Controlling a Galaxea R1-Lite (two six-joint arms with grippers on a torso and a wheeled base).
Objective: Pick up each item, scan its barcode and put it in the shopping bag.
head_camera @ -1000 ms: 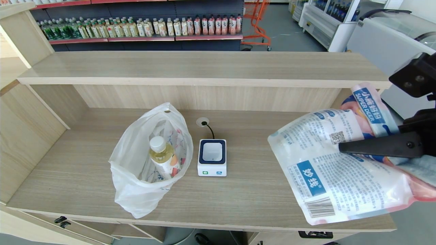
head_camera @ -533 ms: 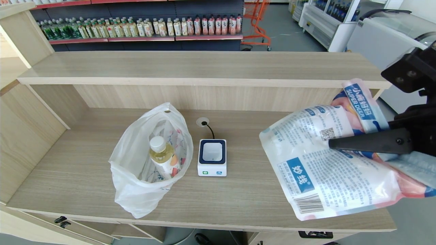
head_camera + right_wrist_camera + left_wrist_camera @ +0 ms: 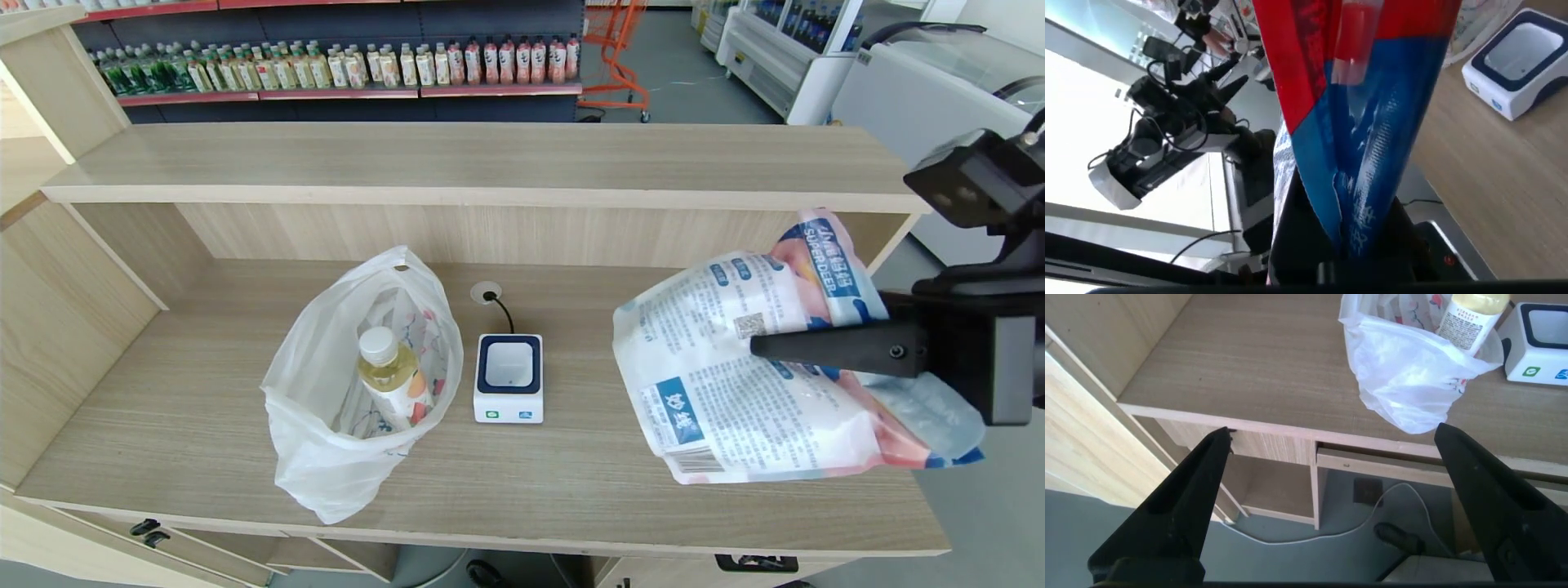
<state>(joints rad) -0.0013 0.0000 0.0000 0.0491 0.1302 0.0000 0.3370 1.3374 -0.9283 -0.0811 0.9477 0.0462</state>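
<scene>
Right gripper (image 3: 766, 344) — pouch (image 3: 731, 400) between its jaws

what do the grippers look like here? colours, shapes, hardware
Both matte black. The left gripper has two long wedge-shaped fingers tapering to narrow tips. The right gripper shows a flat tapered finger with a small round fastener near its base, on a boxy body; above it sits a black block with two small round holes.

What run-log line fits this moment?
right jaws: shut on pouch, above counter | scanner: between pouch and bag | bag: holds bottle | left jaws: open
</scene>
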